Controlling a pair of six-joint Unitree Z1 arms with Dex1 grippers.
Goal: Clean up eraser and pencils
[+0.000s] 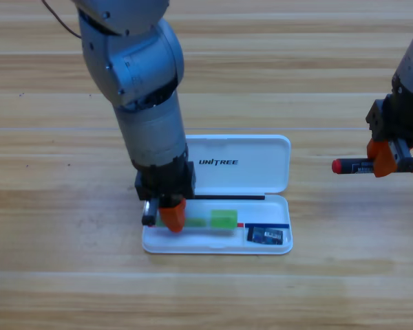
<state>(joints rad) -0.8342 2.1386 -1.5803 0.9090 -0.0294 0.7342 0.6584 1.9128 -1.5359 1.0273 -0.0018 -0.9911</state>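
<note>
The white case [275,249] lies open at the middle of the table. In its tray's right end rests the eraser [267,236], a small dark block with a pale label. The light green pencil [217,220] lies along the tray's left half. My left gripper [171,216] points down over that pencil's left end and hides it. At the right edge, above the table, my right gripper [387,159] is shut on the black pencil with red ends [351,166], which it holds level.
The case's lid [255,155] lies flat behind the tray, printed with a logo. Bare wooden table [55,206] surrounds the case on all sides.
</note>
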